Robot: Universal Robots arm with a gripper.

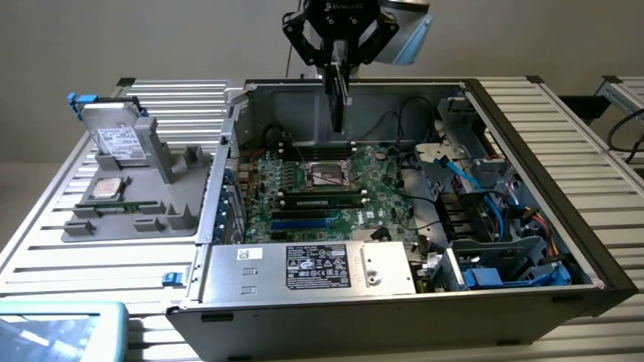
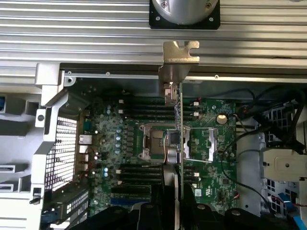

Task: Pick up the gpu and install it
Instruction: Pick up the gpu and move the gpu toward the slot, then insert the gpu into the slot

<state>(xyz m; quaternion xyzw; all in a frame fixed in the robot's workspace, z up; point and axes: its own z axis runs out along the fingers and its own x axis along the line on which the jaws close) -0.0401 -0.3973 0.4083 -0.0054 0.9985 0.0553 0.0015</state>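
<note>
End effector (image 1: 339, 66) at the arm's tip, pointing straight down; its black fingers (image 1: 302, 39) are clamped on the gpu (image 1: 338, 98), which hangs edge-on.

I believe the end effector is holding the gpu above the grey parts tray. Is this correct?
Not quite. The end effector is holding the gpu above the motherboard inside the open computer case, not above the grey parts tray, as the exterior view shows.

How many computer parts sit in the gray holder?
3: a silver hard drive propped up farthest back, a flat silver part before it, a slim green stick nearest the camera. More may hide behind the drive.
</note>
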